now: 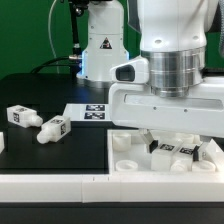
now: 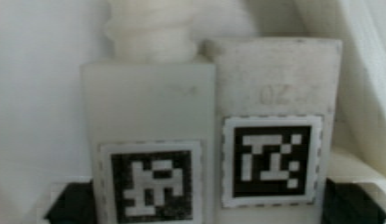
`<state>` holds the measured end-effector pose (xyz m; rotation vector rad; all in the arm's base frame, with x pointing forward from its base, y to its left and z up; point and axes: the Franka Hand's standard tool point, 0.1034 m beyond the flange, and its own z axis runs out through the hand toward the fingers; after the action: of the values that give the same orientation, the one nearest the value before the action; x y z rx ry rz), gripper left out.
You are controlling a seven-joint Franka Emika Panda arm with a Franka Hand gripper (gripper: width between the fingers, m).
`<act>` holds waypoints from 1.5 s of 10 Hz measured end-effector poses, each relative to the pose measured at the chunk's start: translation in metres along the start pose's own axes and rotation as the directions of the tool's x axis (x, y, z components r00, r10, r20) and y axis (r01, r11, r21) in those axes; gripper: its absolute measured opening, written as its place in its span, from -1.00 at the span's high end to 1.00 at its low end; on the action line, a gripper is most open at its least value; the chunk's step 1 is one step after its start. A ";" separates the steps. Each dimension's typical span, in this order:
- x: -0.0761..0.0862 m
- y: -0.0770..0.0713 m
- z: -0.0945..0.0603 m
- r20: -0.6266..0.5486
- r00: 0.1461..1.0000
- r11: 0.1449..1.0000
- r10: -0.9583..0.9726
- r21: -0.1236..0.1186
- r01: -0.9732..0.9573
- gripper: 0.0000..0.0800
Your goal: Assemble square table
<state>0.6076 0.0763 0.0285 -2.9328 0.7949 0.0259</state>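
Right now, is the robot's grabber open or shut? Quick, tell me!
End effector: it straddles two tagged legs lying side by side. It cannot be told whether it is squeezing them.

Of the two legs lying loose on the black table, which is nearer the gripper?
The leg just short of the marker board; the other leg lies by the exterior view's left edge, farther from the gripper.

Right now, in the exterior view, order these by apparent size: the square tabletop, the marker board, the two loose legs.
1. square tabletop, even though partly hidden
2. marker board
3. two loose legs: they look alike, so I leave them tied
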 end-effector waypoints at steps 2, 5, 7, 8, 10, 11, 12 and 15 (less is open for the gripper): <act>0.002 0.006 -0.012 0.009 0.999 0.999 -0.039 -0.004 0.039 -0.44; -0.010 0.022 -0.049 0.016 0.998 0.998 -0.056 -0.003 0.057 -0.44; -0.028 0.026 -0.067 0.002 0.999 0.999 -0.042 0.000 0.042 -0.44; -0.034 0.022 -0.064 -0.008 0.999 0.999 -0.049 0.001 0.049 -0.44; -0.032 0.024 -0.063 -0.007 0.998 0.998 -0.055 0.000 0.055 -0.44; -0.033 0.024 -0.063 -0.006 0.998 0.998 -0.057 0.000 0.057 -0.44; -0.038 0.029 -0.062 -0.002 0.998 0.998 -0.066 -0.003 0.066 -0.44; -0.097 0.083 -0.054 0.020 0.999 0.999 -0.036 -0.021 0.036 -0.44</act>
<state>0.4816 0.0477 0.0780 -2.9618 0.7433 0.0612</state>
